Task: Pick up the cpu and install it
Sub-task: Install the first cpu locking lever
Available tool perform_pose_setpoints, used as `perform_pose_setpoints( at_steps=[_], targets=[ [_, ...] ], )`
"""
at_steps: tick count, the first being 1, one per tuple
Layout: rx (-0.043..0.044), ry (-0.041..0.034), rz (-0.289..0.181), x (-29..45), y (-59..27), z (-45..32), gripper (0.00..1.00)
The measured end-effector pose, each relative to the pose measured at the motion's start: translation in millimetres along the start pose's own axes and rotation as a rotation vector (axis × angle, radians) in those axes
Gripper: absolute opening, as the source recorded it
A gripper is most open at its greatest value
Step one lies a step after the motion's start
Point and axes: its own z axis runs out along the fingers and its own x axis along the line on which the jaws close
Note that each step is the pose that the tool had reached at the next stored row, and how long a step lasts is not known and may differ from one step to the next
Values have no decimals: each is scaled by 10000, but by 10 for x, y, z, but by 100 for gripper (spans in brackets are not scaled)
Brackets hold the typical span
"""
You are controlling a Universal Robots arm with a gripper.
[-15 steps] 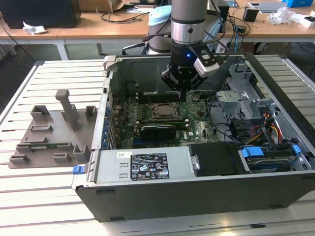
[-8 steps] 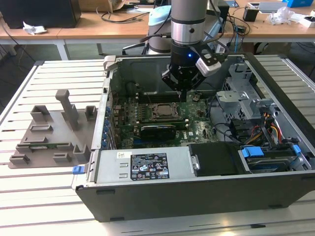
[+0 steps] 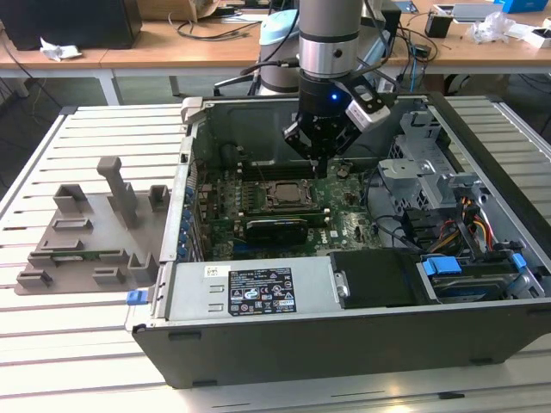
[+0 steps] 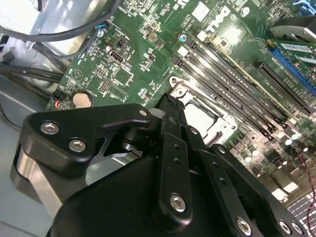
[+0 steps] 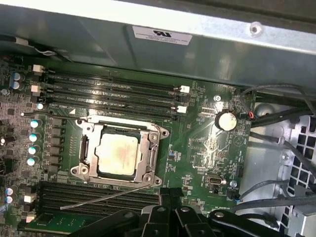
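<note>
- Black gripper (image 5: 170, 195) fingers are pressing together with nothing between them, hanging just above the green motherboard (image 5: 207, 148) inside the open computer case (image 3: 344, 335).
- Just beyond the fingertips, the cpu (image 5: 117, 154) is lying flat inside the socket frame (image 5: 118, 175), its silvery top showing; the second wrist view catches it too (image 4: 202, 118).
- Past the socket, memory slots (image 5: 113, 91) are running alongside.
- Farther off, in the exterior view, a grey plastic tray (image 3: 90, 237) is sitting on the slatted table (image 3: 52, 344), on the exterior view's left of the case.

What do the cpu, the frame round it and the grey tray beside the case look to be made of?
The cpu: pale metal top, dull and smudged. The socket frame: bright metal, glinting at its edges. The tray: matte grey, probably moulded plastic, with blocky raised shapes and no shine.
</note>
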Motion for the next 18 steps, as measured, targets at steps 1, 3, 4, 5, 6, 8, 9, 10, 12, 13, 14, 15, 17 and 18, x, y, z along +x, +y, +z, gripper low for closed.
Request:
perform_pose_setpoints(
  at_steps=[1, 3, 4, 5, 6, 8, 9, 10, 12, 13, 14, 15, 17, 18],
  targets=[
    [-7, -11, -145, 0, 0, 0, 11],
    [-17, -23, -287, 0, 0, 0, 11],
    [-50, -29, -293, 1, -1, -1, 11],
    [-98, -37, -278, 1, 0, 0, 11],
    [-179, -45, -231, 0, 0, 0, 11],
    [-414, -71, -93, 1, 0, 0, 11],
    [-519, -79, -49, 1, 0, 0, 11],
    [-591, -63, -12, 0, 0, 1, 11],
    [-654, 167, 54, 1, 1, 2, 11],
    [-682, 382, 82, 1, 0, 2, 11],
    [-704, 547, 102, 1, 0, 2, 11],
    [-726, 721, 141, 1, 0, 2, 11],
    [-751, 890, 322, 1, 0, 2, 11],
    [-846, 878, 379, 0, 0, 3, 11]
  ],
)
